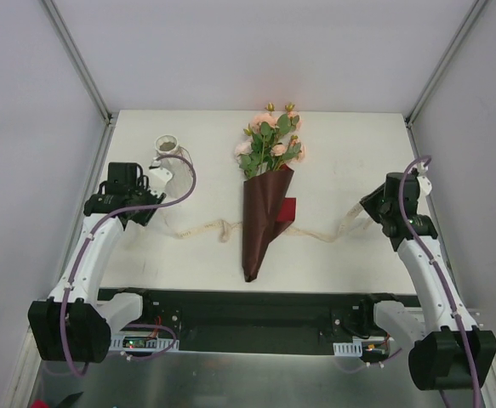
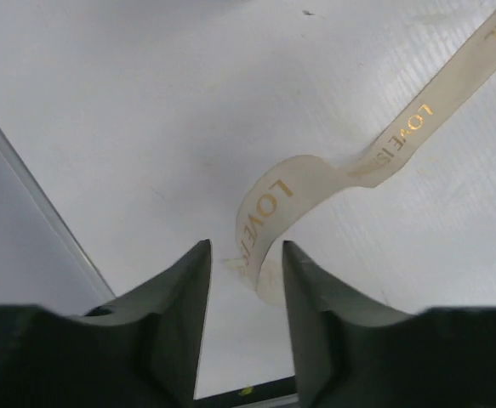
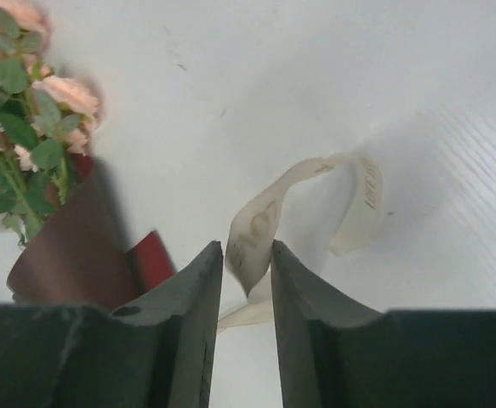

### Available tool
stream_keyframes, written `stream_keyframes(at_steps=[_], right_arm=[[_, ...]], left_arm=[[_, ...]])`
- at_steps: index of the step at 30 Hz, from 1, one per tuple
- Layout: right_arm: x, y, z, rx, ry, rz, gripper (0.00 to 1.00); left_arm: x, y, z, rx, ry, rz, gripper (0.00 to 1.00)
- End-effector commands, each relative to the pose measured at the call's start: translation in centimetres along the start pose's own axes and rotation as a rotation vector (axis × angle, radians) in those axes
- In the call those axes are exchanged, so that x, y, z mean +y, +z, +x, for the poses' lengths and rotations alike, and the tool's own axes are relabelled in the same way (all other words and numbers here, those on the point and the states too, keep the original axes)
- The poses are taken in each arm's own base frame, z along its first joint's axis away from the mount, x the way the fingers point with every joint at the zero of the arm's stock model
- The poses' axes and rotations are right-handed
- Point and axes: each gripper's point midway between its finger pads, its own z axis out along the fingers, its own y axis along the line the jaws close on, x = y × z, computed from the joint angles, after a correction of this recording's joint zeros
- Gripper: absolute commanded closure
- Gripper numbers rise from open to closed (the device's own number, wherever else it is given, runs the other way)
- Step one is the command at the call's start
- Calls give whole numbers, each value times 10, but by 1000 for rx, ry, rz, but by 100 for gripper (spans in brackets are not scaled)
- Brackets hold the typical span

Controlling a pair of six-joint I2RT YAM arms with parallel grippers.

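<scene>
A cream ribbon [image 1: 205, 228] printed in gold runs across the table, passing under a bouquet [image 1: 265, 212] of pink roses in a dark maroon wrapper. My left gripper [image 1: 144, 209] hovers over the ribbon's left end. In the left wrist view this gripper [image 2: 246, 246] is open, and the curled ribbon end [image 2: 260, 229] lies below the fingertips, against neither one. My right gripper [image 1: 368, 209] is at the ribbon's right end. In the right wrist view this gripper [image 3: 247, 246] is slightly open around a raised fold of ribbon [image 3: 256, 225], which fills the narrow gap between the fingertips.
A white vase [image 1: 169, 157] lies at the back left, close behind the left gripper. The roses [image 3: 26, 102] and wrapper [image 3: 69, 246], with a red flap [image 3: 154, 255], sit left of my right gripper. Frame posts and grey walls bound the table on both sides.
</scene>
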Motion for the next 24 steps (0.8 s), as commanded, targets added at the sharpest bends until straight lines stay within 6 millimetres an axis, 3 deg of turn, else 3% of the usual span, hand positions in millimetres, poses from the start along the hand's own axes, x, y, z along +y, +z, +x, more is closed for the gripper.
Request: stream_keyframes(at_steps=[1, 2, 3, 4, 5, 6, 7, 8, 10, 11, 13, 14, 15, 16, 18, 19, 22, 24], right_arm=[[-30, -13, -27, -55, -212, 168, 58], [-34, -21, -28, -52, -250, 195, 52], [-33, -27, -33, -72, -278, 203, 36], [-30, -40, -48, -132, -322, 215, 29], [-22, -47, -40, -117, -378, 194, 21], [-15, -53, -37, -115, -419, 171, 5], [-7, -57, -35, -116, -479, 149, 0], [15, -66, -15, -84, -580, 65, 4], [35, -72, 11, -58, -723, -9, 4], [58, -83, 43, -19, -875, -134, 4], [76, -90, 88, 66, -1059, -252, 4], [90, -110, 117, 82, -1204, -358, 4], [95, -118, 133, 95, -1295, -399, 4], [97, -128, 167, 133, -1441, -439, 4], [110, -141, 190, 134, -1552, -484, 4], [109, -147, 218, 157, -1641, -515, 4], [113, -154, 259, 198, -1769, -582, 4], [112, -153, 272, 226, -1829, -594, 4]], left_arm=[[19, -3, 22, 75, -17, -76, 41], [23, -3, 24, 86, -29, -88, 23], [28, -5, 23, 86, -41, -103, 6], [34, -7, 26, 98, -62, -132, 1], [42, -9, 25, 108, -76, -167, 1], [47, -11, 24, 109, -93, -186, 1], [49, -12, 23, 107, -116, -196, 1], [51, -15, 20, 98, -130, -204, 1], [50, -18, 14, 71, -157, -199, 1], [50, -25, 9, 52, -163, -198, 1], [44, -30, 4, 30, -180, -169, 1], [39, -34, 2, 24, -189, -143, 1], [34, -34, -2, 4, -200, -109, 1], [30, -34, -5, -5, -220, -93, 1], [21, -33, -10, -21, -239, -37, 1], [17, -31, -9, -14, -260, -17, 1], [7, -26, -10, -12, -289, 36, 1], [1, -22, -4, 2, -295, 58, 1]])
